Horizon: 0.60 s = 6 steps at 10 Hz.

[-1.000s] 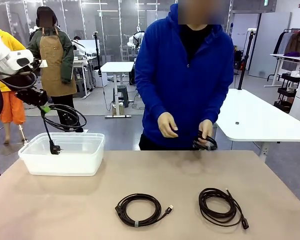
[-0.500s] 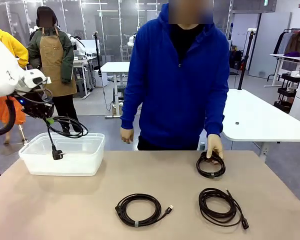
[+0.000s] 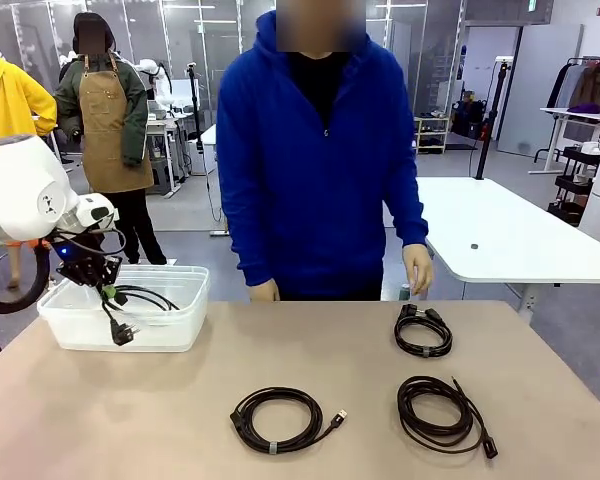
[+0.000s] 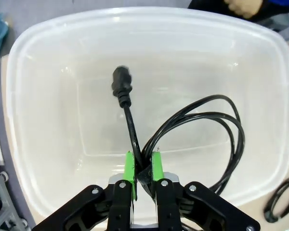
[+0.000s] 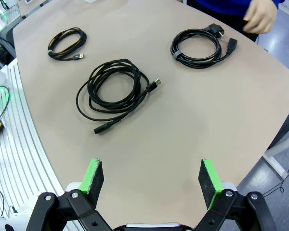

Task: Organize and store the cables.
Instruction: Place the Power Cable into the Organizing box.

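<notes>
Firstly, front view, left end effector (image 3: 108, 293): pinched shut on the power cable (image 3: 146, 294), down at the rim of the bin (image 3: 185, 320)
Front view, power cable: black loops spread at rim height over the bin; its two-pin plug (image 3: 123, 335) dangles outside, in front of the bin's near wall
Front view, bin: white and translucent, standing on the counter (image 3: 320, 340) at its far left
Front view, middle coil (image 3: 272, 446): flat on the counter near the front, a small plug tip poking out to the right
Front view, right-hand coil (image 3: 435, 434): flat on the counter, well apart from the middle coil, its tail trailing toward the front right
Front view, far coil (image 3: 423, 348): flat on the counter just behind the right-hand coil, not touching it
Front view, person's hand (image 3: 417, 268): hanging above the far coil, clear of it
Left wrist view, left end effector (image 4: 143, 168): green pads (image 4: 130, 173) clamped on the power cable (image 4: 233, 139) where its strands cross
Left wrist view, power cable's socket end (image 4: 120, 86): hanging over the floor of the bin (image 4: 19, 96); whether it touches cannot be told
Right wrist view, right end effector (image 5: 150, 178): jaws wide apart, nothing between them, high above the counter (image 5: 192, 120)
Right wrist view, coils: middle coil (image 5: 83, 38), right-hand coil (image 5: 140, 86) and far coil (image 5: 197, 61) all lie flat and apart from one another
Right wrist view, person's hand (image 5: 260, 14): near the far coil, not on it
</notes>
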{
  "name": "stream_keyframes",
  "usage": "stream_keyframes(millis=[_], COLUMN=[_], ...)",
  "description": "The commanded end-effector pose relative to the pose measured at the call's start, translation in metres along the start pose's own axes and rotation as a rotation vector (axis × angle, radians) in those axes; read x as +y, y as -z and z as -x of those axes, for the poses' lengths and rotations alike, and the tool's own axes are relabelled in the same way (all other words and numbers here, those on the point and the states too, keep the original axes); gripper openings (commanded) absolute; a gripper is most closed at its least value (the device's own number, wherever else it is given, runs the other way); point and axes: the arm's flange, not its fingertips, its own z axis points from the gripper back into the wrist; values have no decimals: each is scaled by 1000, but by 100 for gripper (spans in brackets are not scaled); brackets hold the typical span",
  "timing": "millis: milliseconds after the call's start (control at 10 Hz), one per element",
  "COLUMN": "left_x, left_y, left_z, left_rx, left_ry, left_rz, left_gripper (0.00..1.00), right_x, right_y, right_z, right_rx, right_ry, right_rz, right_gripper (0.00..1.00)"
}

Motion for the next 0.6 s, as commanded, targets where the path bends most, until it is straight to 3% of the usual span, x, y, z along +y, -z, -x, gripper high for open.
stream_keyframes(millis=[0,100,500], left_x=[6,5,5], left_y=[1,3,9], left_z=[-10,-10,-13], left_rx=[32,5,15], left_ry=[-69,-87,-138], left_rz=[16,-84,-113], left_gripper=[16,16,16], right_x=[-1,-1,-1], right_y=[0,0,0], right_z=[-3,-3,-3], right_rx=[-6,-6,-6], right_ry=[25,25,25], right_rz=[3,3,3], right_gripper=[100,100,100])
